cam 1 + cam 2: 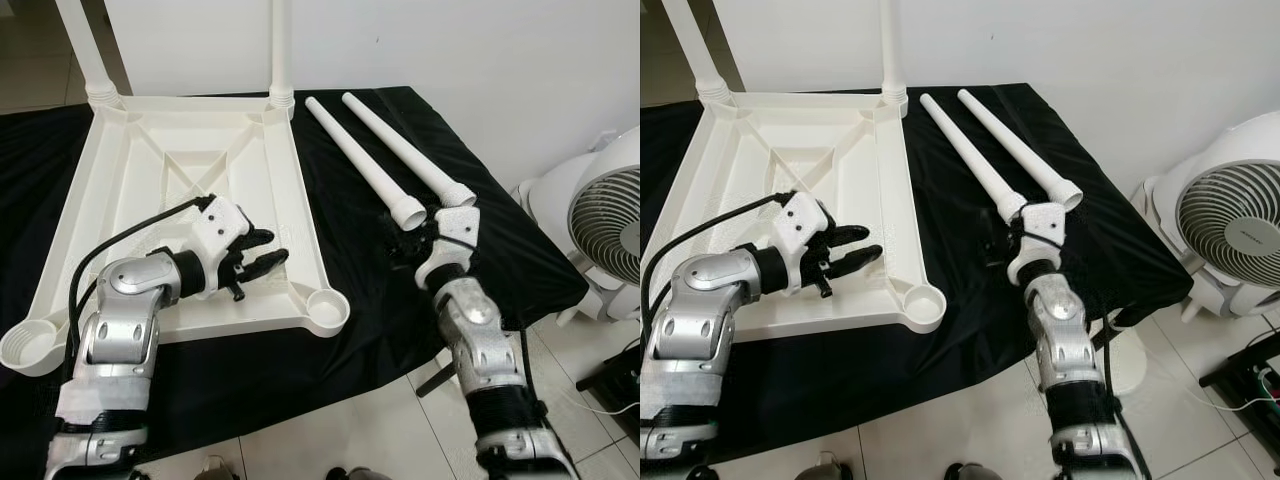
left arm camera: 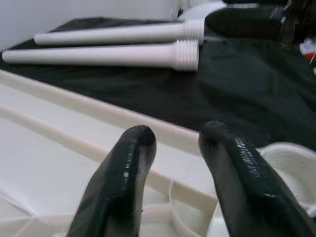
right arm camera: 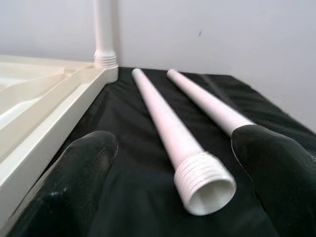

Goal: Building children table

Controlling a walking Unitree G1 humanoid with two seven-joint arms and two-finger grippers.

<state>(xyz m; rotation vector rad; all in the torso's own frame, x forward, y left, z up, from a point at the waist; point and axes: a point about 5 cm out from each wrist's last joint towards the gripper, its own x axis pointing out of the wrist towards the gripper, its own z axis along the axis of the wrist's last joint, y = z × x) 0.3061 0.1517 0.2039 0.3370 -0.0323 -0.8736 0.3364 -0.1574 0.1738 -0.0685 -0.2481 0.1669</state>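
Left eye view is showing a white plastic tabletop lying upside down on a black cloth that is covering a table. Two white legs are already standing upright in its far corner sockets, one far-left leg and one far-right leg. The near-right socket and the near-left socket are sitting open with nothing in them. Two loose legs are lying side by side on the cloth to the right of the tabletop, the inner leg and the outer leg, threaded ends pointing toward the robot.

The left gripper is hovering over the tabletop's right side, its fingers narrowly parted and holding nothing. The right gripper is hanging just at the inner leg's threaded end, fingers spread wide on either side, not touching it. A white fan is standing on the floor to the right.
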